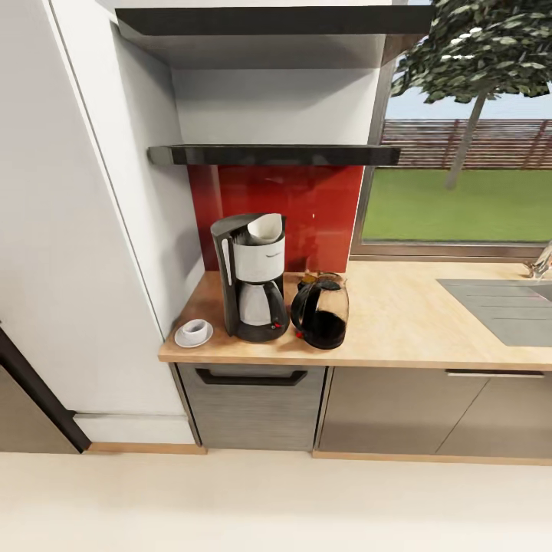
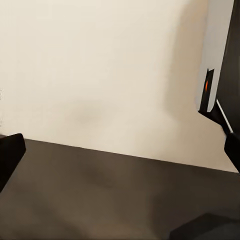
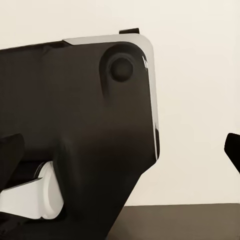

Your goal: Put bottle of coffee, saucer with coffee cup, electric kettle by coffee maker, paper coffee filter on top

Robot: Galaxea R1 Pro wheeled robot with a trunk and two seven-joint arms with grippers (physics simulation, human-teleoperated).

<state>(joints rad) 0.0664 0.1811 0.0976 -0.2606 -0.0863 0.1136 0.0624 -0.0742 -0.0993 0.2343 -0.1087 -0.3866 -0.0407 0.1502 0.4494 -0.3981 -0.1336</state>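
Observation:
The coffee maker [image 1: 253,280] stands near the left end of the kitchen countertop [image 1: 414,322] in the head view. A white paper coffee filter [image 1: 264,228] sits in its top. Close on its right is the dark electric kettle [image 1: 322,310]. Just behind the kettle peeks the amber top of the bottle of coffee [image 1: 309,278]. To the maker's left, the coffee cup [image 1: 195,329] rests on the saucer [image 1: 182,338]. My left gripper [image 2: 120,152] is open over pale floor, with nothing between its fingers. My right gripper [image 3: 120,152] is open too, in front of my own dark body.
A tall white cabinet [image 1: 69,230] closes off the countertop's left end. A dark shelf [image 1: 276,155] hangs over the coffee maker. A sink [image 1: 506,307] with a faucet [image 1: 540,264] lies to the right. Below are grey cabinet fronts [image 1: 249,406] and pale floor.

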